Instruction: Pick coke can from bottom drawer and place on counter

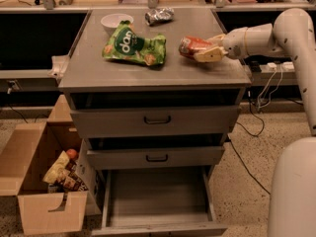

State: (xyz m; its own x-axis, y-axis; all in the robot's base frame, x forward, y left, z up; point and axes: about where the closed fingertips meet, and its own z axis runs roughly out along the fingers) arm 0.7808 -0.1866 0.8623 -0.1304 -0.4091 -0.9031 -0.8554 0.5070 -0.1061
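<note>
The coke can (pixel 193 47) is red-orange and lies on its side over the right part of the grey counter (pixel 128 73). My gripper (pixel 206 47) reaches in from the right on a white arm and is opening around the can, with one pale finger (pixel 208 56) in front of it. The can is at or just above the counter top; I cannot tell if it touches. The bottom drawer (pixel 157 197) is pulled open below, and its flat grey floor is bare.
A green snack bag (pixel 133 46), a white bowl (pixel 116 21) and a silver foil packet (pixel 159 16) lie on the counter. Two shut drawers with black handles (pixel 157 119) sit above the open one. A cardboard box (pixel 44 181) of snacks stands at the left. Cables trail at the right.
</note>
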